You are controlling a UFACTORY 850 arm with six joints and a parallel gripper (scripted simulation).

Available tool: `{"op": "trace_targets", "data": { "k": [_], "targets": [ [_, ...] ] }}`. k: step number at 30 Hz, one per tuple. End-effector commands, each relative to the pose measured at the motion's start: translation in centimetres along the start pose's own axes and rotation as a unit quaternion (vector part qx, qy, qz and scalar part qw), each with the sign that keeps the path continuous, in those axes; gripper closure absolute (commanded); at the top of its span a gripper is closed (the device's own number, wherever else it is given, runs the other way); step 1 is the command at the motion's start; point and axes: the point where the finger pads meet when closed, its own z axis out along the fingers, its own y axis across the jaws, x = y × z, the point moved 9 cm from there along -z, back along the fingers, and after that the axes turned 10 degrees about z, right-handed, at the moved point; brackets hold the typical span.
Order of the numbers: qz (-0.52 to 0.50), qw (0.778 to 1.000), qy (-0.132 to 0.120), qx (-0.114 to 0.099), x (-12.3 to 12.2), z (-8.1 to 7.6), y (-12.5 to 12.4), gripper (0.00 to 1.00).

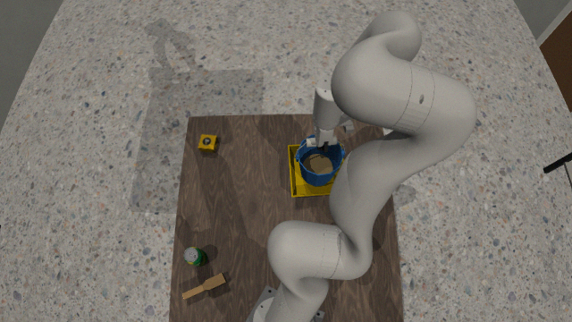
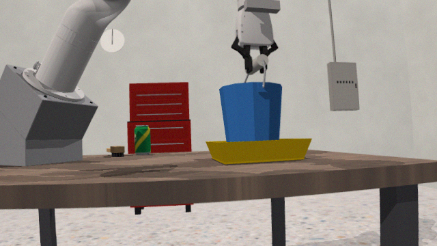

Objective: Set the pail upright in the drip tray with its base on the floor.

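Note:
The blue pail (image 2: pixel 251 112) hangs upright from its wire handle, which my gripper (image 2: pixel 255 66) is shut on at the handle's white grip. The pail's lower part is inside the yellow drip tray (image 2: pixel 258 150), hidden behind the tray's near wall, so I cannot tell whether its base touches the floor. From above, the pail (image 1: pixel 320 165) sits within the tray (image 1: pixel 310 172), toward its far side, with the gripper (image 1: pixel 323 143) over its far rim. The pail looks empty with a brownish bottom.
A green can (image 1: pixel 194 257) and a wooden brush (image 1: pixel 204 286) lie at the table's near left. A small yellow block (image 1: pixel 207 142) sits at the far left. My arm's elbow covers the tray's right side. A red tool chest (image 2: pixel 159 117) stands behind the table.

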Motion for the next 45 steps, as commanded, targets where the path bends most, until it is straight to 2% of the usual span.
{"op": "trace_targets", "data": {
  "k": [1, 23, 45],
  "targets": [
    [0.0, 1.0, 0.0, 0.001, 0.0, 0.2, -0.1, 1.0],
    [0.0, 1.0, 0.0, 0.001, 0.0, 1.5, -0.1, 1.0],
    [0.0, 1.0, 0.0, 0.001, 0.0, 1.8, -0.1, 1.0]
  ]
}}
